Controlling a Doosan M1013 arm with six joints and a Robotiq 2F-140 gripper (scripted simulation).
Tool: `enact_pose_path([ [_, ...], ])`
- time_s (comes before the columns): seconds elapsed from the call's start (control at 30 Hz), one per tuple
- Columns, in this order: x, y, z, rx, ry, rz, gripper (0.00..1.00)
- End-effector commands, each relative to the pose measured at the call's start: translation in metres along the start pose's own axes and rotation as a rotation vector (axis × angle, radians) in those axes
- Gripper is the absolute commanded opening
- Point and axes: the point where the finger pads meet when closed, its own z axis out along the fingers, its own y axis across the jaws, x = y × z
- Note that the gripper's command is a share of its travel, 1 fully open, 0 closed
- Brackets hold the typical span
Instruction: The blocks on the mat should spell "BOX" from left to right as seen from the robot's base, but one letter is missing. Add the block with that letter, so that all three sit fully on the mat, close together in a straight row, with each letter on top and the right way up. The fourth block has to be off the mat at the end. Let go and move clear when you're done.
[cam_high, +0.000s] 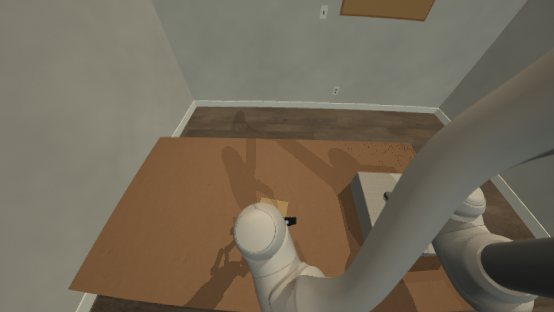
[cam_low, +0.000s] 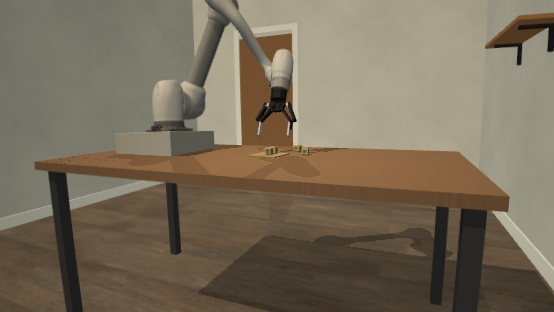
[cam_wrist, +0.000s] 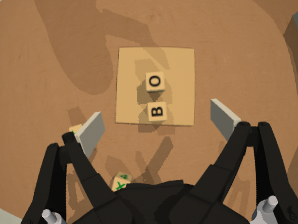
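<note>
Blocks lettered "O" (cam_wrist: 154, 83) and "B" (cam_wrist: 157, 111) sit on the mat (cam_wrist: 133, 90); jaws wide, empty.

Worktop (cam_wrist: 53, 63): mat (cam_wrist: 176, 63) at frame centre, carrying O block (cam_wrist: 154, 83) above, B block (cam_wrist: 157, 111) directly below, close together. Third block (cam_wrist: 121, 181) off mat, lower left.
</note>
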Motion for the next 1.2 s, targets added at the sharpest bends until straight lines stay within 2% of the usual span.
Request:
enact_pose_path([
  [0.0,-0.001,0.000,0.001,0.003,0.004,-0.001,1.00],
  [0.77,0.002,0.000,0.002,0.003,0.004,-0.001,1.00],
  [0.93,0.039,0.004,0.016,0.003,0.004,-0.001,1.00],
  [1.17,0.043,0.004,0.017,0.003,0.004,-0.001,1.00],
])
